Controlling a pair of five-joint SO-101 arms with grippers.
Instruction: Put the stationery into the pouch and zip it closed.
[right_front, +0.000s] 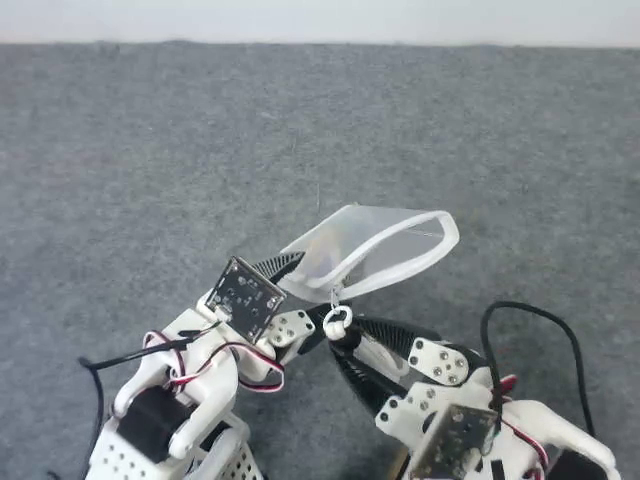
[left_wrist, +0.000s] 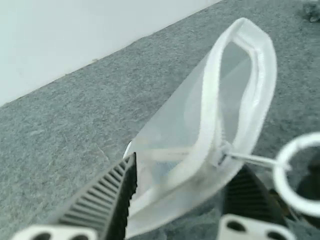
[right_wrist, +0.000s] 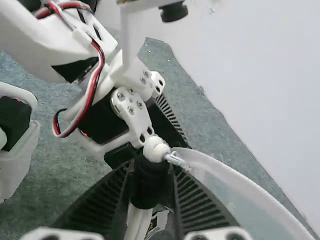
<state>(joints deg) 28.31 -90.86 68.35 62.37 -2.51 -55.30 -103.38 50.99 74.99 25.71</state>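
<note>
Two robot arms meet over a translucent pouch at the lower centre of the high view. At lower left, the left gripper (right_front: 288, 270) has its black ribbed fingers (right_front: 270, 265) open at the pouch's near left corner. At lower right, the right gripper (right_front: 338, 335) points up and to the left, its two fingers converging in a narrow V whose tips close on the white zipper ring (right_front: 337, 320).

In the right wrist view the right gripper (right_wrist: 152, 165) has the zipper ring (right_wrist: 156, 148) at its fingertips, with the other arm's white housing and red-and-black wiring just beyond. The pouch's white zip band (right_wrist: 235, 185) curves away toward the lower right of that frame.

The left wrist view shows the left gripper (left_wrist: 185, 170) with the pouch (left_wrist: 165, 135) between its open fingers (left_wrist: 117, 192) – the zipper ring (left_wrist: 279, 170) hangs from the slider at the right edge.

The pouch (right_front: 375, 245) lies just right of centre in the high view, its mouth gaping open toward the upper right. It is held at its near end by the right arm. It is lifted, not resting. Around it spreads the grey, carpet-like tabletop (right_front: 150, 150), and a pale wall (right_front: 300, 20) runs along the top of the frame.
</note>
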